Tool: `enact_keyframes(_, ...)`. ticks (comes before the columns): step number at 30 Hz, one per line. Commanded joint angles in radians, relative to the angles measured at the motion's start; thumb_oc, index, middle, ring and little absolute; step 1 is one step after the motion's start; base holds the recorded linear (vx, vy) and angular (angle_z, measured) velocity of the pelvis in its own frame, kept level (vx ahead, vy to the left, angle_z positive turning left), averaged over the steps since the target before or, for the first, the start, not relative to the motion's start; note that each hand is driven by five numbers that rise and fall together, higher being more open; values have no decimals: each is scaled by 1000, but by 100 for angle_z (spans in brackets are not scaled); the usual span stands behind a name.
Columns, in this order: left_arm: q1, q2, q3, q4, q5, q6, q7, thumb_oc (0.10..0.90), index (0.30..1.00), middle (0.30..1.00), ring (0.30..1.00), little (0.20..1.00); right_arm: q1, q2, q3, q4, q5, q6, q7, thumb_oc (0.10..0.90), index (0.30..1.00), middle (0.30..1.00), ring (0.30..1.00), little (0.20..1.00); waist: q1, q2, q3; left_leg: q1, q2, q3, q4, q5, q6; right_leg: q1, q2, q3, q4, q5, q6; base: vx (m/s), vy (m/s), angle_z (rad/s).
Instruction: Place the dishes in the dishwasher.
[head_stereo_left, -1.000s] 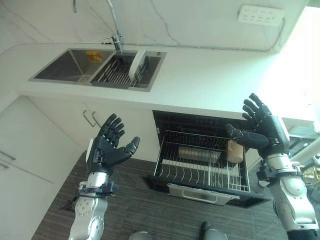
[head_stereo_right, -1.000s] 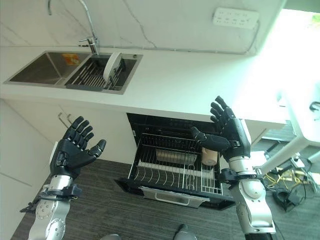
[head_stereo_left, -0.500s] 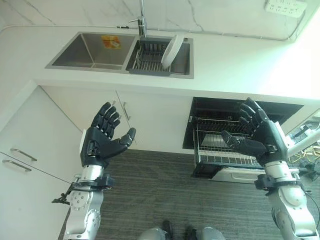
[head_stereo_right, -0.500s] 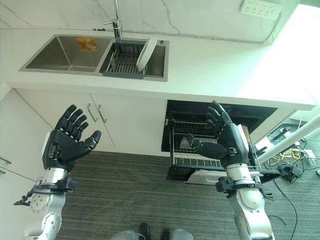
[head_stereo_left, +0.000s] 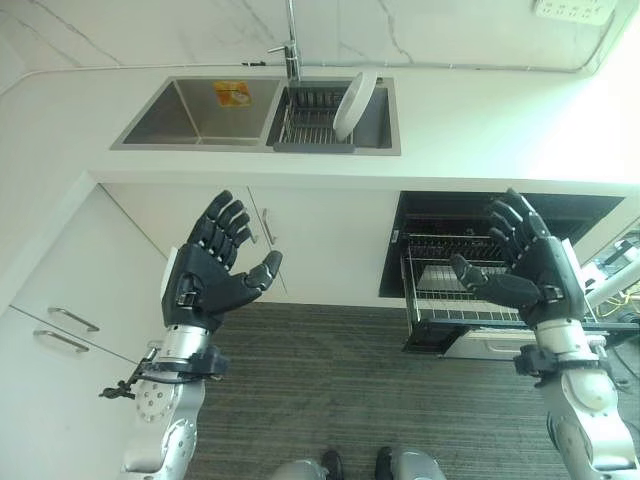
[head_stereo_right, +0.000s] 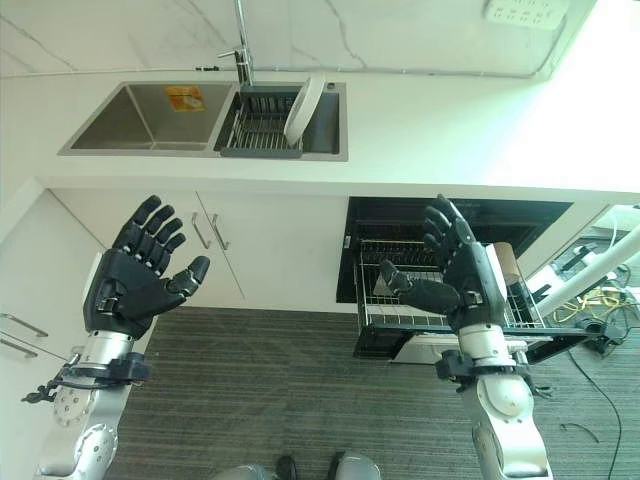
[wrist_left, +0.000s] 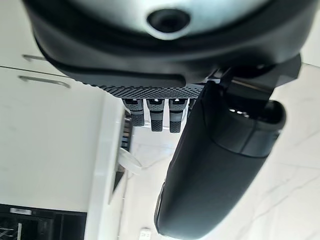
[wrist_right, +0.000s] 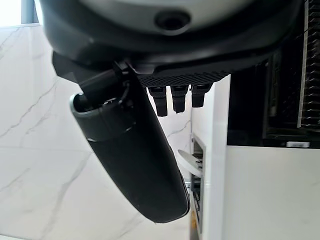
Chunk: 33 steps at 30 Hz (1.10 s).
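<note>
A white plate (head_stereo_left: 354, 103) stands on edge in the dark drying rack (head_stereo_left: 310, 120) inside the right basin of the steel sink (head_stereo_left: 200, 112). The plate also shows small in the left wrist view (wrist_left: 131, 162) and the right wrist view (wrist_right: 190, 162). Below the counter at the right, the dishwasher (head_stereo_left: 500, 215) is open with its wire rack (head_stereo_left: 445, 295) pulled out; a beige cup (head_stereo_right: 503, 262) stands in it. My left hand (head_stereo_left: 205, 280) and right hand (head_stereo_left: 530, 270) are raised in front of the cabinets, both open and holding nothing.
The white counter (head_stereo_left: 480, 120) runs across the scene, with a tap (head_stereo_left: 291, 35) behind the sink. White cabinet doors with metal handles (head_stereo_left: 265, 225) fill the left. The floor (head_stereo_left: 320, 380) is dark grey wood grain. A wall socket (head_stereo_left: 572, 10) sits top right.
The camera has shifted, so sink and dishwasher sit further right in the picture than a second ago. Both hands stay raised and open, holding nothing.
</note>
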Motion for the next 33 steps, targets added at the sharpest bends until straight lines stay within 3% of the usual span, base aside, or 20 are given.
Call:
enact_keyframes(1, -83, 0, 40, -116, -14, -128, -35, 800, 900, 900, 900, 900, -127, -49, -43, -39, -17, -70, -23, 800, 900, 900, 900, 900, -24, 2, -51, 69, 138, -4, -138, 123, -31, 93, 57, -35, -121, 70, 60, 174, 158, 3)
enact_keyframes(2, -82, 1, 43, -115, -15, -131, -31, 800, 900, 900, 900, 900, -130, -53, -42, -37, -12, -65, -23, 800, 900, 900, 900, 900, -24, 5, -56, 85, 156, 1, -216, 134, -29, 95, 56, -28, -121, 65, 65, 225, 313, -4)
enact_keyframes(3, -78, 7, 52, -112, -13, -140, -23, 800, 900, 900, 900, 900, -121, -58, -45, -38, 3, -59, -9, 800, 900, 900, 900, 900, -32, 36, -61, 40, 225, -27, -216, 82, -31, 102, 76, -26, -121, 56, 73, 247, 377, -7)
enact_keyframes(4, -73, 10, 55, -110, -9, -147, -21, 800, 900, 900, 900, 900, -108, -59, -51, -39, 3, -64, 3, 800, 900, 900, 900, 900, -35, 47, -66, 12, 250, -52, -216, 68, -39, 106, 81, -22, -121, 53, 78, 263, 407, -7)
enact_keyframes(6, -48, 11, 57, -112, -2, -166, -21, 800, 900, 900, 900, 900, -65, -66, -68, -50, 9, -78, 29, 800, 900, 900, 900, 900, -40, 62, -80, -50, 276, -132, -216, 55, -57, 118, 85, -5, -121, 41, 86, 248, 337, -13)
enact_keyframes(8, -27, 9, 61, -108, -4, -190, -41, 800, 900, 900, 900, 900, -51, -79, -83, -47, 22, -88, 36, 800, 900, 900, 900, 900, -37, 66, -86, -79, 278, -149, -216, 65, -63, 144, 77, 8, -121, 23, 94, 272, 391, -20)
enact_keyframes(11, -37, 18, 61, -106, 58, -211, -24, 800, 900, 900, 900, 900, -62, -79, -75, -61, 29, -79, -2, 800, 900, 900, 900, 900, -28, 62, -95, -70, 254, -137, -216, 10, -44, 168, 32, -2, -121, 24, 128, 241, 383, -26)
enact_keyframes(13, -72, 44, 65, -100, 53, -209, -18, 800, 900, 900, 900, 900, -50, -64, -79, -69, 36, -75, -34, 800, 900, 900, 900, 900, -27, 60, -98, -45, 211, -138, -216, -21, -12, 186, -10, -10, -121, 51, 158, 277, 465, -22)
enact_keyframes(16, -111, 51, 62, -109, 78, -196, -28, 800, 900, 900, 900, 900, -44, -41, -82, -82, 23, -66, -49, 800, 900, 900, 900, 900, -31, 55, -98, -21, 162, -153, -216, -45, 27, 200, -35, -20, -121, 149, 167, 229, 361, 17)
enact_keyframes(17, -129, 50, 50, -119, 80, -181, -62, 800, 900, 900, 900, 900, -47, -28, -74, -90, 21, -57, -49, 800, 900, 900, 900, 900, -38, 64, -97, -3, 146, -168, -216, -56, 46, 201, -37, -25, -121, 226, 165, 243, 405, 30)
enact_keyframes(19, -159, 48, 31, -131, 66, -159, -106, 800, 900, 900, 900, 900, -45, -4, -61, -96, 40, -58, -44, 800, 900, 900, 900, 900, -48, 83, -85, 25, 124, -198, -216, -70, 74, 162, -39, -11, 44, 276, 153, 222, 367, 21)
enact_keyframes(21, -163, 43, 28, -140, 79, -161, -106, 800, 900, 900, 900, 900, -49, 13, -47, -91, 44, -58, -30, 800, 900, 900, 900, 900, -51, 84, -77, 43, 108, -198, -216, -81, 84, 104, -28, -2, 133, 279, 144, 158, 188, 24)
enact_keyframes(22, -165, 45, 26, -148, 85, -155, -91, 800, 900, 900, 900, 900, -53, 17, -38, -87, 38, -46, -30, 800, 900, 900, 900, 900, -53, 81, -73, 50, 107, -190, -216, -85, 84, 76, -1, -5, 118, 259, 138, 156, 71, -8)
enact_keyframes(25, -167, 53, 29, -143, 82, -148, -95, 800, 900, 900, 900, 900, -65, 22, -41, -79, 49, -48, -48, 800, 900, 900, 900, 900, -52, 69, -65, 65, 111, -167, -216, -98, 78, 76, 43, -59, -42, 244, 133, 164, -60, -40)
enact_keyframes(26, -160, 57, 28, -143, 86, -149, -99, 800, 900, 900, 900, 900, -69, 24, -47, -80, 76, -52, -37, 800, 900, 900, 900, 900, -52, 64, -61, 76, 117, -153, -216, -109, 73, 80, 39, -82, -121, 261, 137, 201, -170, -34)
enact_keyframes(30, -146, 69, 24, -152, 92, -137, -99, 800, 900, 900, 900, 900, -70, 23, -40, -79, 74, -46, -47, 800, 900, 900, 900, 900, -61, 28, -52, 112, 102, -109, -216, -156, 69, -46, -19, -58, -121, 262, 163, 209, -234, -48)
enact_keyframes(31, -145, 69, 23, -153, 97, -137, -100, 800, 900, 900, 900, 900, -67, 31, -35, -79, 65, -49, -47, 800, 900, 900, 900, 900, -66, 24, -52, 121, 97, -110, -216, -170, 72, -69, -24, -47, -121, 297, 172, 243, -248, -40)
enact_keyframes(33, -136, 68, 23, -166, 115, -128, -95, 800, 900, 900, 900, 900, -59, 28, -37, -80, 78, -48, -38, 800, 900, 900, 900, 900, -67, 24, -61, 132, 109, -109, -216, -173, 71, -66, -7, -51, -121, 224, 164, 327, -351, 13)
